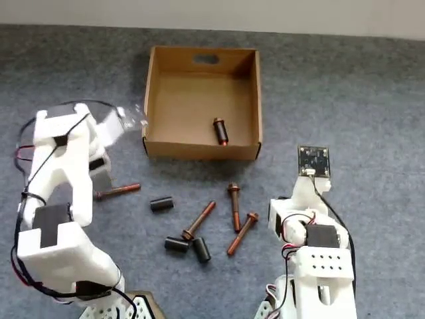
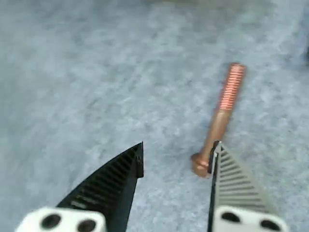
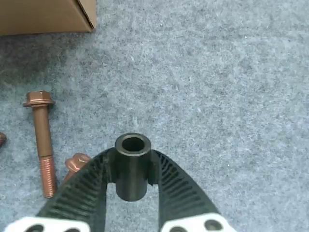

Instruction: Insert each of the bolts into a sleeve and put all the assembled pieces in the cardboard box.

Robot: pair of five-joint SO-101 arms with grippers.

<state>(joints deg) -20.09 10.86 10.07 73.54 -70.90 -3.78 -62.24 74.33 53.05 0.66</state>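
My left gripper hangs open just above the carpet. A copper bolt lies flat there, its head beside one fingertip. From above, this bolt lies by the left arm. My right gripper is shut on a black sleeve, held upright with its bore showing. The right arm stands at the lower right. Three more bolts and three black sleeves lie loose on the carpet. The cardboard box holds one assembled piece.
Grey carpet covers the table. The box corner and a bolt lie off to one side of the right gripper, with a second bolt's head close to a finger. The left arm's wrist camera is a pale blur beside the box.
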